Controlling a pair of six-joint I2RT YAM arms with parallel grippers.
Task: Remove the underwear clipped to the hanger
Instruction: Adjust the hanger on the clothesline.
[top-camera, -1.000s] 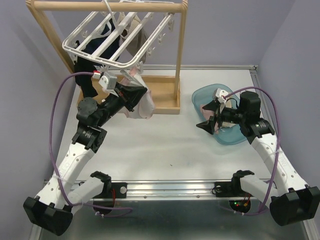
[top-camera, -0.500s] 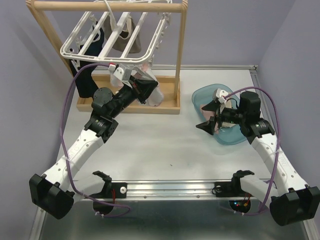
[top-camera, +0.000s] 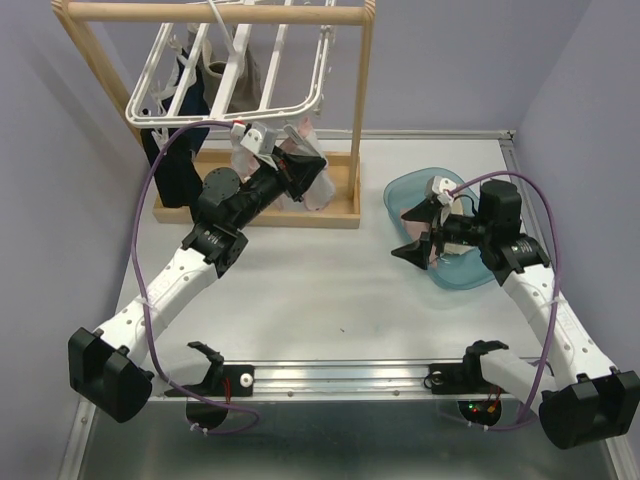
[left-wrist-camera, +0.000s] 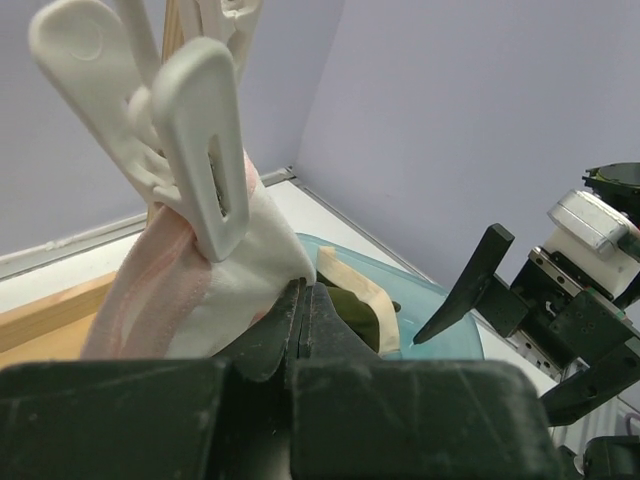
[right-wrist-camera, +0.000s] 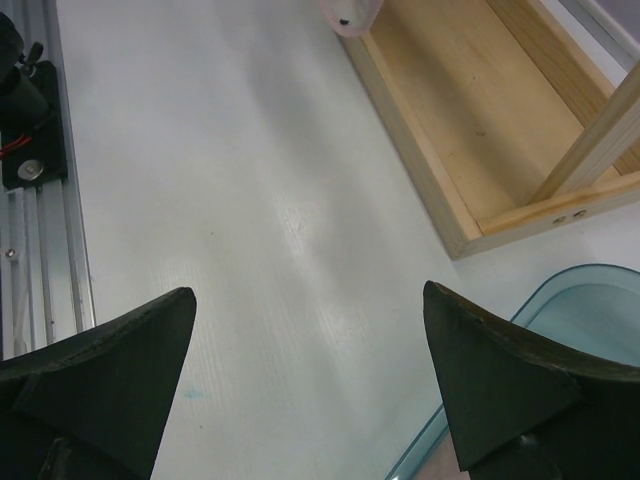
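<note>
The white hanger hangs tilted from the wooden rail. A black underwear and a grey-cream one hang from it. My left gripper is shut on a pink and white underwear under the frame's near right corner. In the left wrist view the gripper pinches the cloth, and a white clip still grips its top. My right gripper is open and empty at the left rim of the teal basin; in its own view the gripper is over bare table.
The wooden rail stand has a post and a base tray right behind the left gripper; the base also shows in the right wrist view. The basin holds an olive and cream garment.
My left arm has swung right and farther back with the pink underwear in its grip. The hanger has tilted and swung back. The right arm has not moved.
</note>
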